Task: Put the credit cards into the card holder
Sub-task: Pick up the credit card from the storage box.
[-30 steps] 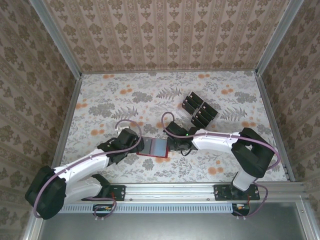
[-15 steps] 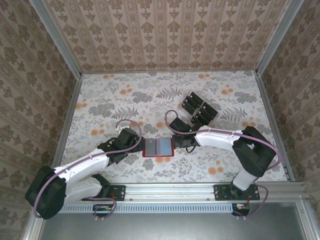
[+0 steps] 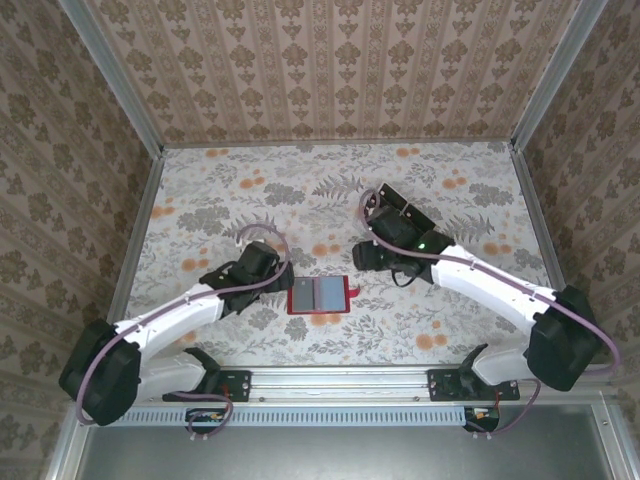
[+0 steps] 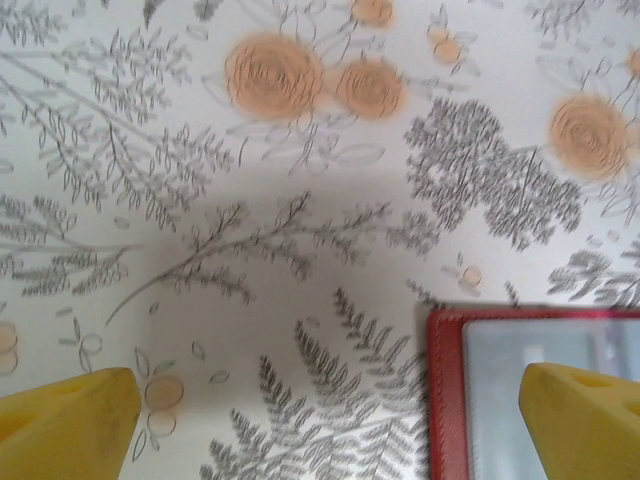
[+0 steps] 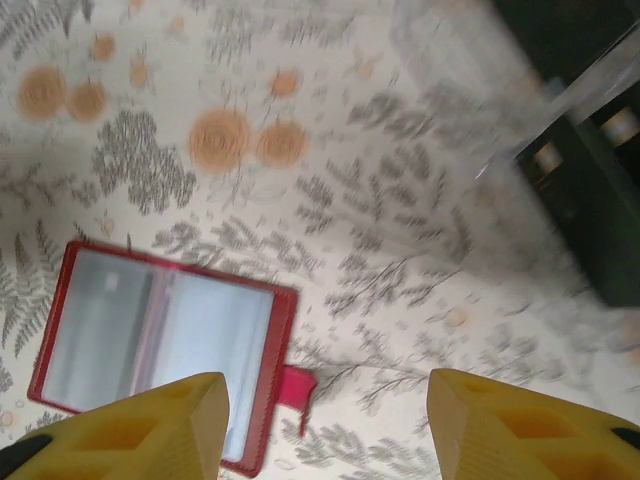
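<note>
Right fingers point(image 5: 520, 425) near card holder point(image 5: 160, 345)

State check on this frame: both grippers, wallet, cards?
Left gripper: open, empty, one finger over the wallet's edge.
Right gripper: open, empty, above the table between wallet and cards.
Wallet: open, lying flat, tab out; contents unclear.
Cards: outside the wallet, grouped at the back, partly hidden by the right arm.
</note>
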You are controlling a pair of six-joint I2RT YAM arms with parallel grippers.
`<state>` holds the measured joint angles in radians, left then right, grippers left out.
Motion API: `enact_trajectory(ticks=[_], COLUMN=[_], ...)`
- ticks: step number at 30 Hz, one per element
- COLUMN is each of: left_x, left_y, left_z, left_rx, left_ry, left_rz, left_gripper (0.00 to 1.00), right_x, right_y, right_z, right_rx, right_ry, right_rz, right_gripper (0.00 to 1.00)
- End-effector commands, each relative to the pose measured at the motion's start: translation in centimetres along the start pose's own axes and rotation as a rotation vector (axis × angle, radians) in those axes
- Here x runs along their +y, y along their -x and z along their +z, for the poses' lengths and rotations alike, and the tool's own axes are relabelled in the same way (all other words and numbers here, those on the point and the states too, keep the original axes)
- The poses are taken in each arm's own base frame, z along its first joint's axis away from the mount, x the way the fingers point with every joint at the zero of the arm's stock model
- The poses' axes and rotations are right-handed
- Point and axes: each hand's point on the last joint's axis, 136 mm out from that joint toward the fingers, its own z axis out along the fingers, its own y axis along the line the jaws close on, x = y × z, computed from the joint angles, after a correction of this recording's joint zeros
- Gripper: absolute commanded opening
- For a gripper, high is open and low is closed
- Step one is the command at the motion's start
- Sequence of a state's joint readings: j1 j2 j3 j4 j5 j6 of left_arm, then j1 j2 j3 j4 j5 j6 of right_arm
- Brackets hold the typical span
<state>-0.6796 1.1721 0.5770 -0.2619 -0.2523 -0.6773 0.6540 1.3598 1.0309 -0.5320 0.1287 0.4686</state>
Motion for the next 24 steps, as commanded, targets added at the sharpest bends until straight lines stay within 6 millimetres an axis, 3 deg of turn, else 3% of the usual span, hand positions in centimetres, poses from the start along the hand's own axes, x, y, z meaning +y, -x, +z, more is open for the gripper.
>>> enact_trajectory(ticks=[1,7,24], left_x=[0.5,0.9,0.2], left_y=[0.4,1.4,3.5], left_z=[0.4,1.0,0.5], left_rx=[0.040,0.064,-0.015], left_ry=[0.026,0.037,-0.014], left_rz=[0.041,0.023,-0.010], left_gripper=[1.00,1.00,1.00], right_x=[-3.0,-5.7,-8.4], right_y=[0.0,0.9,1.1], right_z=[-0.4,1.8,6.4], right_rx=[0.065,0.127,0.230], right_ry=[-0.105,-0.264,-0.441], right_rz=[-0.106,-0.197,-0.306], right_gripper=[0.57,0.56,0.53])
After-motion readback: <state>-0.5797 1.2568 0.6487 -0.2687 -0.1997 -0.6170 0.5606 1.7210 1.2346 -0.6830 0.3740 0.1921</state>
